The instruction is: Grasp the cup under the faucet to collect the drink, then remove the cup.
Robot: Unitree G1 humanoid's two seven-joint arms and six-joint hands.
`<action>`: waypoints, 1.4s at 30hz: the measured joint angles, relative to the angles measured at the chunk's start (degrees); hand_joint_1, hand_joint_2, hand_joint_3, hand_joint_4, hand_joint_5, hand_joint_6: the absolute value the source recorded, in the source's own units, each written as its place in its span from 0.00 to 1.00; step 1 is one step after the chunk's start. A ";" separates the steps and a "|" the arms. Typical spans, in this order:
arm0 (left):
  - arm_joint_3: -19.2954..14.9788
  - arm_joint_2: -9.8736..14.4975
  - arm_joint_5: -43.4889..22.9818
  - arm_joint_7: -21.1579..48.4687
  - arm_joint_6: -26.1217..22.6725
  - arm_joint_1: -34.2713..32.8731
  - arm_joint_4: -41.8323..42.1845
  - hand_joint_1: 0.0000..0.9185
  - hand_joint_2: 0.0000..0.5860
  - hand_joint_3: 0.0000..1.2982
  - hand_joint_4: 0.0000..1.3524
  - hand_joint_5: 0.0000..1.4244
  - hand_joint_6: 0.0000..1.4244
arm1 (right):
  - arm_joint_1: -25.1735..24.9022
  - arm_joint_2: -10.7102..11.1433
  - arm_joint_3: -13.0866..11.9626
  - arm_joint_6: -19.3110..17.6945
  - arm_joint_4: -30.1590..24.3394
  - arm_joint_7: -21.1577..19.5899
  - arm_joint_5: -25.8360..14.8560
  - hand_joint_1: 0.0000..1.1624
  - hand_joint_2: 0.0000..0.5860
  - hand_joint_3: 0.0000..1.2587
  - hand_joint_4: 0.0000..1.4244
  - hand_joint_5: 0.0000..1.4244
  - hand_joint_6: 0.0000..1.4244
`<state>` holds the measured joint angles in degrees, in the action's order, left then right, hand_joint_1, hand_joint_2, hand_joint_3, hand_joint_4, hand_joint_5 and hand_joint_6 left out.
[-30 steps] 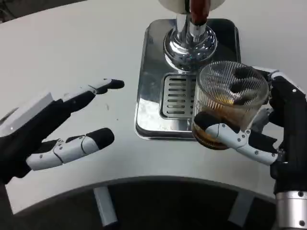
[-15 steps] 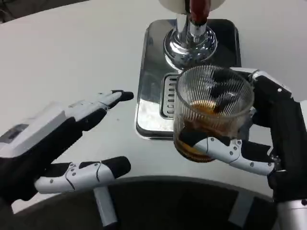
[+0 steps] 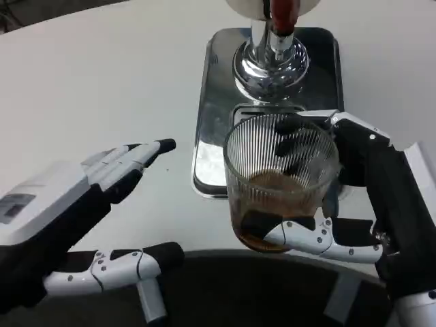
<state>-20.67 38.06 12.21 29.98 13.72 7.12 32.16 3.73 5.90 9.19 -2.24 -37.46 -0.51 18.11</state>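
Note:
My right hand [image 3: 371, 197] grips a ribbed clear glass cup [image 3: 279, 180] with brown drink in its bottom. The cup hangs lifted near the table's front edge, in front of the dispenser's steel drip tray [image 3: 211, 122]. The chrome faucet column [image 3: 270, 58] with its dark red handle [image 3: 283, 13] stands at the back of that tray, well beyond the cup. My left hand [image 3: 75, 218] hovers to the left of the cup, fingers stretched out and apart, holding nothing.
The white table [image 3: 102, 88] spreads out to the left of the tray. Its curved front edge [image 3: 204, 253] runs just below the cup, with dark floor beneath it. The slotted grate [image 3: 242, 112] of the tray is partly hidden behind the cup.
My right hand has carried the cup away from the faucet, toward me and to the left, off the tray. My left hand has drawn closer and shifted slightly rightward.

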 measured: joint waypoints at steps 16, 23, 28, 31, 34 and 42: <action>-0.26 -0.67 2.06 -0.90 -1.40 3.64 2.79 0.00 0.20 0.00 0.00 0.00 0.00 | 3.61 1.48 -1.03 -1.61 -1.14 1.99 -1.68 0.86 0.17 0.71 0.72 0.84 0.92; 0.45 -0.67 2.04 -0.89 -0.34 4.31 3.32 0.00 0.20 0.00 0.00 0.00 0.00 | 4.69 1.48 -0.96 -2.43 -1.17 2.02 -1.68 0.86 0.17 0.71 0.72 0.84 0.93; 0.46 -0.66 2.01 -0.89 0.55 5.52 3.33 0.00 0.20 0.00 0.00 0.00 0.00 | 5.04 1.57 -0.94 -2.61 -1.26 2.50 -1.68 0.86 0.17 0.71 0.72 0.84 0.93; 0.46 -0.66 1.98 -0.89 0.67 5.79 3.33 0.00 0.19 0.00 0.00 0.00 0.00 | 5.17 1.58 -0.87 -2.61 -1.27 2.73 -1.68 0.86 0.17 0.71 0.72 0.84 0.93; 0.45 -0.65 1.96 -0.89 0.91 6.01 3.33 0.00 0.19 0.00 0.00 0.00 0.00 | 5.36 1.58 -0.74 -2.61 -1.29 3.06 -1.68 0.86 0.17 0.71 0.72 0.84 0.93; 0.76 -0.64 1.97 -0.89 1.60 6.24 3.33 0.00 0.19 0.00 0.00 0.00 0.00 | 5.40 1.64 -0.83 -2.61 -1.40 3.61 -1.77 0.86 0.17 0.72 0.72 0.85 0.93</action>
<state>-19.92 37.42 14.18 29.09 15.31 13.36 35.50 9.13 7.54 8.35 -4.84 -38.86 3.10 16.35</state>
